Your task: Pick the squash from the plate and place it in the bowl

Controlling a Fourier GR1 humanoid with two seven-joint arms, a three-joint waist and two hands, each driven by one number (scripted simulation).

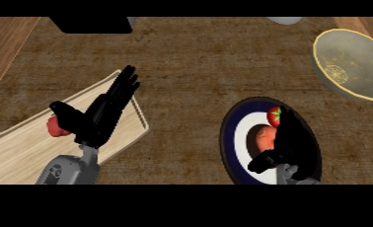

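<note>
Over the plate (232, 132), the right hand (295, 142) lies with curved fingers, partly covering the squash (262, 137), while the left hand (100, 118) rests with relaxed fingers above the board (29, 147).

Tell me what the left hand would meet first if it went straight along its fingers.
Probably nothing: the open left hand points up and rightward, over the counter beyond the wooden board. Its line seems to pass right of the dark object at the top; depth is unclear.
</note>
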